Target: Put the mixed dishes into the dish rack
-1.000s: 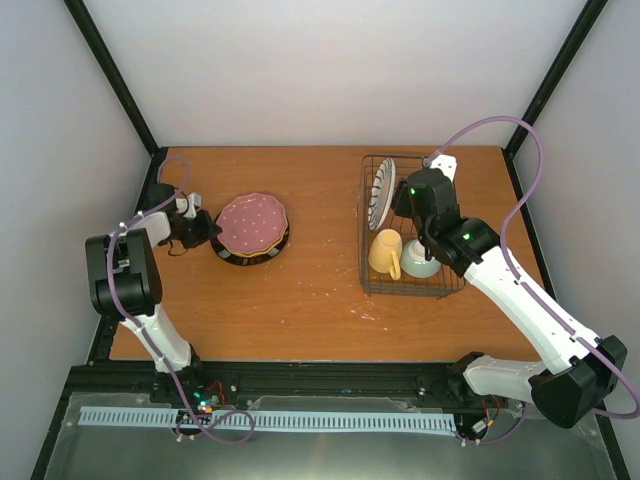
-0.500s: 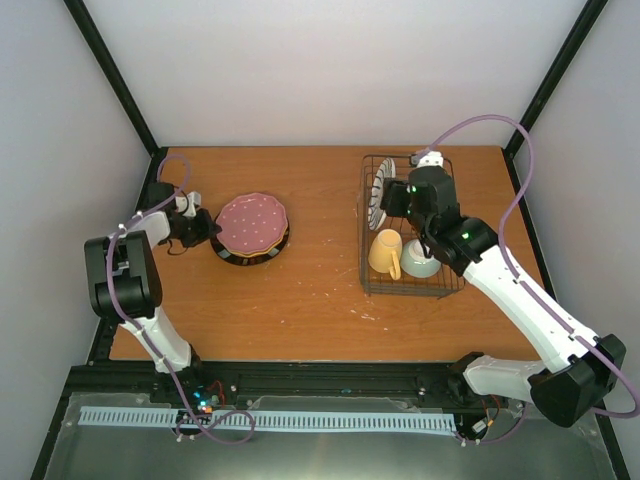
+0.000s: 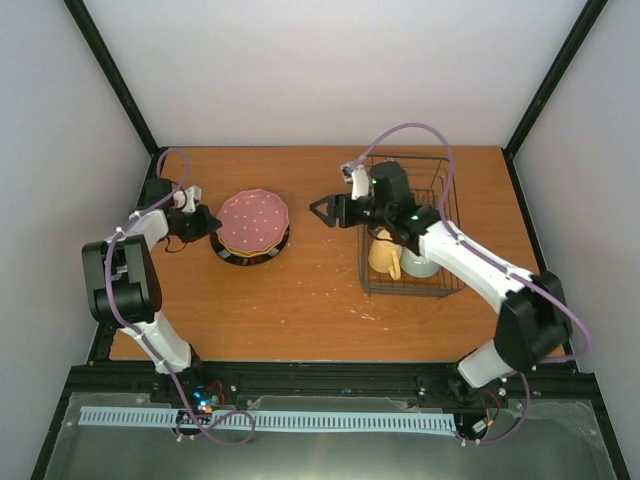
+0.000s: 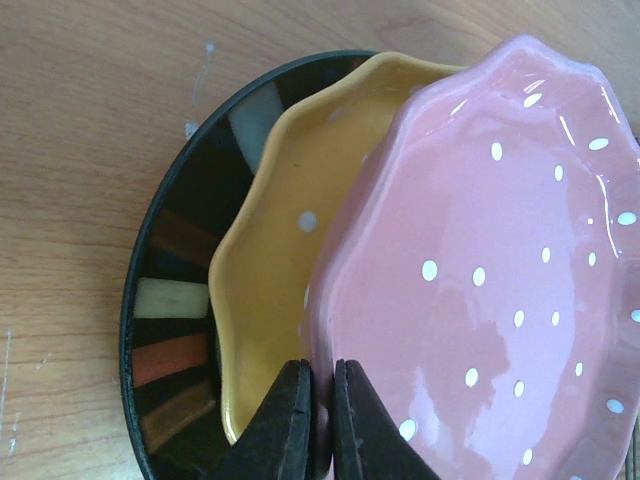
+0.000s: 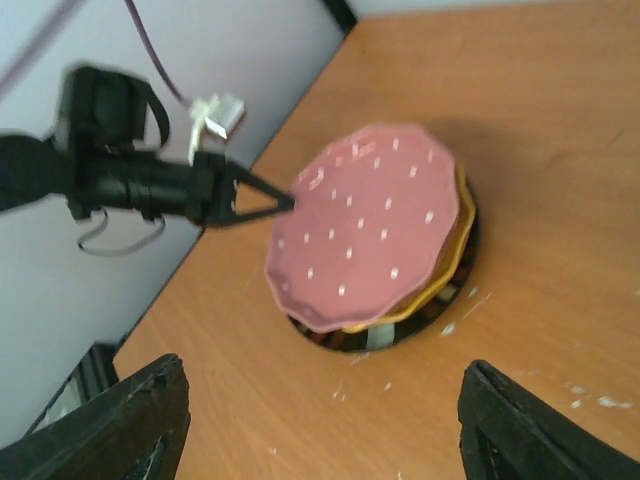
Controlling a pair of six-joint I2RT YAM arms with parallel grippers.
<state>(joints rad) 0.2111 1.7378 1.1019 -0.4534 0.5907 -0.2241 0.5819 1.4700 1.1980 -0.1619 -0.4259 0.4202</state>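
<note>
One gripper (image 3: 318,212) (the right) has swung from dish rack (image 3: 410,291) toward pink plate (image 3: 253,222).

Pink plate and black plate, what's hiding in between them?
The orange plate sits between the pink plate and the black plate; the left wrist view shows it.

The pink plate (image 4: 500,260) is gleaming with a smooth, glossy glaze. The orange plate (image 4: 265,240) under it is looking duller, satin. The dark plate (image 4: 165,300) is shining faintly. The table (image 4: 90,130) is showing matt wood grain with whitish scuffs. The dish rack (image 3: 415,291) is showing thin dark wire.
</note>
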